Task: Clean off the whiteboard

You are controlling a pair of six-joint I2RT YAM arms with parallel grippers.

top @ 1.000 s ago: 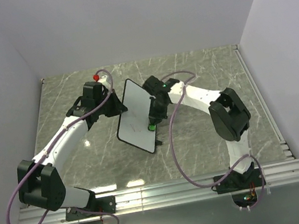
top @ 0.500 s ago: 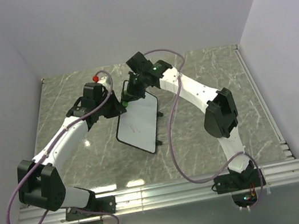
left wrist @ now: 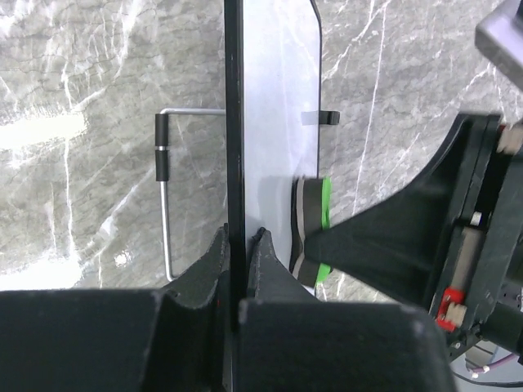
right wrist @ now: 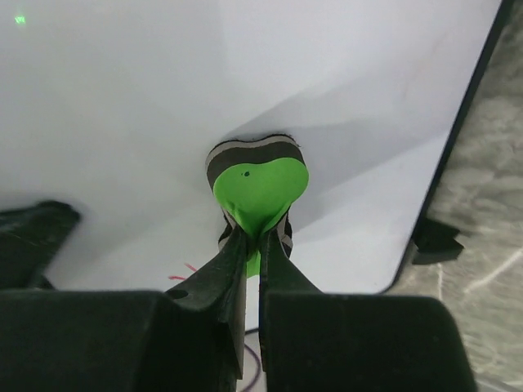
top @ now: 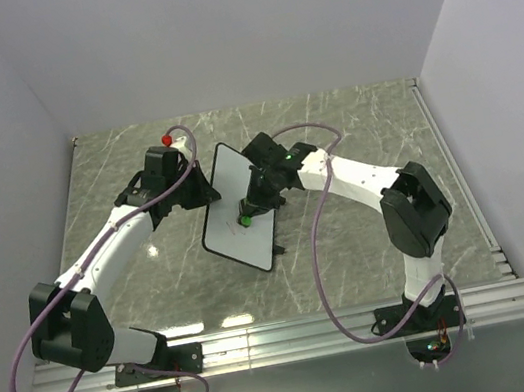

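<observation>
The whiteboard (top: 239, 210) stands tilted on the table's middle, white with a thin black frame. My left gripper (top: 203, 194) is shut on its left edge; in the left wrist view (left wrist: 239, 245) the frame (left wrist: 233, 122) runs between the jaws. My right gripper (top: 247, 211) is shut on the green eraser (top: 244, 221) and presses it against the board face. In the right wrist view the eraser (right wrist: 257, 189) is squeezed between the fingers on the board (right wrist: 163, 122). Faint red marks (right wrist: 184, 273) show just left of the fingers. The eraser also shows in the left wrist view (left wrist: 312, 220).
A small red ball sits on top of my left gripper. The board's wire stand (left wrist: 163, 196) sticks out behind it. White walls close the grey marble table (top: 352, 129) at back and sides; a metal rail (top: 286, 334) runs along the near edge.
My right gripper swept the eraser from the board's right edge up to its top-left corner, then back down to the board's middle. The left gripper kept its hold on the board.
</observation>
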